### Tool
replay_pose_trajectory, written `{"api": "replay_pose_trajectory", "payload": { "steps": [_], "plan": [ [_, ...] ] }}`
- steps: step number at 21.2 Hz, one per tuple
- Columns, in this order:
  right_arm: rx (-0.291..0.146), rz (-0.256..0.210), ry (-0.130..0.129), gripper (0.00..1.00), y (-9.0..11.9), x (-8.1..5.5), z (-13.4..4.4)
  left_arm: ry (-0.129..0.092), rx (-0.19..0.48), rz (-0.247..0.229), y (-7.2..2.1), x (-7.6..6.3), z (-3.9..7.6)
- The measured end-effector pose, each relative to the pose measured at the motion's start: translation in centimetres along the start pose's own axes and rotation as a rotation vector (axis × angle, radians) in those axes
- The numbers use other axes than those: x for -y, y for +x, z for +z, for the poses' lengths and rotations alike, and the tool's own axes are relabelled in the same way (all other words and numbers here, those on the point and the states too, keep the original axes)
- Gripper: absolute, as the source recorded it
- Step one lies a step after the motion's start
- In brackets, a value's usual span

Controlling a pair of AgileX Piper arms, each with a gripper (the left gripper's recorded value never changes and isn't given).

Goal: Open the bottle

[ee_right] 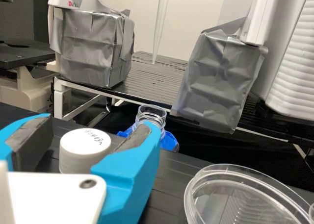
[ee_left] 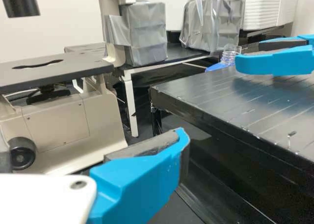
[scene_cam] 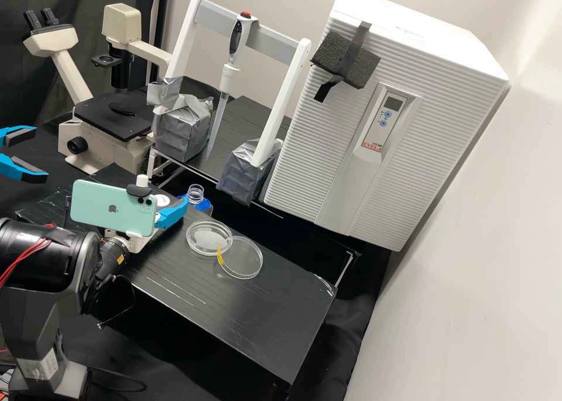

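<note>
Cap off, bottle open: task looks essentially done.
Right gripper [ee_right: 93, 136] is clamped on the pale cap [ee_right: 84, 148]. The bottle [ee_right: 151, 117] stands uncapped just beyond it at the back edge of the black bench [scene_cam: 246, 313]. What's left, at most, is parking the cap. Left gripper [scene_cam: 36, 155] sits spread wide and empty, off to the far left. Two petri dishes [scene_cam: 225, 247] overlap mid-bench. Microscope [scene_cam: 99, 126] far left, pipette [scene_cam: 225, 91] hanging on a stand behind, white ribbed cabinet [scene_cam: 386, 114] on the right.
</note>
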State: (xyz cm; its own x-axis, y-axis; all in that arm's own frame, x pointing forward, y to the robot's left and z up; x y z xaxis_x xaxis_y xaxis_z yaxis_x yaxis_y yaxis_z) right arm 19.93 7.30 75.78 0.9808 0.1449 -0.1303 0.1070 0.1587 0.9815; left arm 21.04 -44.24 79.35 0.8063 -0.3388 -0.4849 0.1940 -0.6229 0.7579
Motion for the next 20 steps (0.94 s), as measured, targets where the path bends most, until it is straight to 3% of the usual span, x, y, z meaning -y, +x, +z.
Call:
{"api": "replay_pose_trajectory", "payload": {
  "steps": [2,3,5,6,9,10,12,15,17,20],
  "plan": [
    [-0.023,0.012,-0.007,1.00,-0.2,-0.2,-0.4,0.019,-0.009,0.006,-0.04,0.0,0.1],
    [-0.054,0.038,-0.011,1.00,-0.4,-0.6,-0.9,0.035,-0.009,0.003,-0.10,0.1,0.2],
    [-0.072,0.094,-0.031,1.00,-0.8,-1.2,-1.6,0.043,-0.012,0.003,-0.14,0.2,0.2],
    [-0.070,0.129,-0.051,1.00,-1.2,-1.7,-1.9,0.050,-0.011,0.000,-0.17,0.3,0.3],
    [-0.050,0.169,-0.087,1.00,-1.9,-2.2,-2.5,0.086,-0.005,0.000,-0.08,0.4,0.5],
    [-0.055,0.171,-0.099,1.00,-2.0,-2.2,-2.6,0.085,-0.006,0.000,-0.08,0.4,0.5],
    [-0.065,0.178,-0.113,1.00,-2.2,-2.3,-2.9,0.047,-0.059,0.035,-0.34,0.4,0.8],
    [-0.070,0.195,-0.094,1.00,-2.6,-2.8,-2.7,0.037,-0.102,0.060,-0.28,0.2,0.6],
    [-0.064,0.202,-0.065,1.00,-2.7,-2.9,-2.5,0.064,-0.108,0.060,-0.22,0.3,0.6],
    [-0.053,0.214,-0.035,1.00,-2.6,-3.1,-2.2,0.076,-0.106,0.056,-0.13,0.3,0.6]
  ]
}}
